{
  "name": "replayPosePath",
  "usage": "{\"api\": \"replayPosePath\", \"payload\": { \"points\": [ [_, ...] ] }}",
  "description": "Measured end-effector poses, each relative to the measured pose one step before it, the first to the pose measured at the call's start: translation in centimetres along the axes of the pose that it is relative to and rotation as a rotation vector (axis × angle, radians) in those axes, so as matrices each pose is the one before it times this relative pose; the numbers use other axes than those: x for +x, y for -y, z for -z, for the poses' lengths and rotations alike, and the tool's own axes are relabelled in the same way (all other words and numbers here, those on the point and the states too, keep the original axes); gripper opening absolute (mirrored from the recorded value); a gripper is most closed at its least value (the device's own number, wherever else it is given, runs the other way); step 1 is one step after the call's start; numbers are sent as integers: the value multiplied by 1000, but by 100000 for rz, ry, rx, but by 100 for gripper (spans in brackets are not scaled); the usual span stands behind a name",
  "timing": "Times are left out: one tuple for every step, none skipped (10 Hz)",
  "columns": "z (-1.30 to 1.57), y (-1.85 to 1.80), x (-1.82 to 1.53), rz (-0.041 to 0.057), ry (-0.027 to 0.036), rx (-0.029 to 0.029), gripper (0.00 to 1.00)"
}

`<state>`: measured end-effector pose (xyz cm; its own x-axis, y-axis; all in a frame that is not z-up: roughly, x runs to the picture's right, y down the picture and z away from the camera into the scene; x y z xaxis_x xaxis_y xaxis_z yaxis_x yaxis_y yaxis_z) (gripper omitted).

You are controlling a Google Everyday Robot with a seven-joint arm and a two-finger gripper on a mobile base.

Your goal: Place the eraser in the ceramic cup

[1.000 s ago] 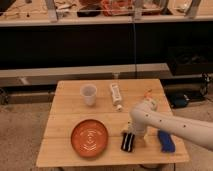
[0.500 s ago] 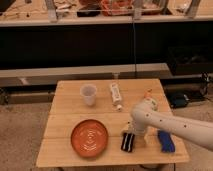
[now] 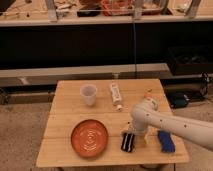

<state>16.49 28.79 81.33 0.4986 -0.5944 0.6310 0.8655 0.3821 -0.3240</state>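
The eraser (image 3: 128, 142), a small black block with pale stripes, lies on the wooden table (image 3: 65, 115) near the front edge, right of the orange plate. The ceramic cup (image 3: 88, 94) stands upright at the back left of the table, well away from the eraser. My gripper (image 3: 136, 135) hangs from the white arm (image 3: 165, 122) that reaches in from the right. It is low over the table, right beside or on the eraser's right end. The arm hides where they meet.
A round orange plate (image 3: 89, 137) lies at the front left. A white tube (image 3: 116, 95) lies at the back middle, right of the cup. A blue wavy-edged block (image 3: 165, 140) lies at the front right, under the arm. Dark shelving stands behind the table.
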Motion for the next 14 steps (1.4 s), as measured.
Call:
{"api": "replayPosePath", "payload": {
  "points": [
    [178, -190, 3, -188, 108, -195, 80],
    [140, -70, 1, -59, 14, -63, 80],
    [82, -83, 20, -172, -30, -17, 80],
    [-31, 38, 2, 149, 30, 19, 80],
    [-271, 165, 53, 546, 92, 195, 80],
    [-90, 174, -34, 536, 68, -85, 80],
    [180, -195, -6, -114, 93, -280, 80],
    [137, -103, 6, -200, 49, 28, 80],
    [38, -58, 16, -128, -9, -29, 80],
    [-194, 114, 51, 474, 99, 112, 80],
    [-223, 227, -9, 607, 95, 103, 80],
    [115, -104, 6, 54, 21, -313, 80],
    [214, -190, 7, -241, 78, -145, 80],
    [77, -53, 14, -156, 7, 35, 80]
  ]
}}
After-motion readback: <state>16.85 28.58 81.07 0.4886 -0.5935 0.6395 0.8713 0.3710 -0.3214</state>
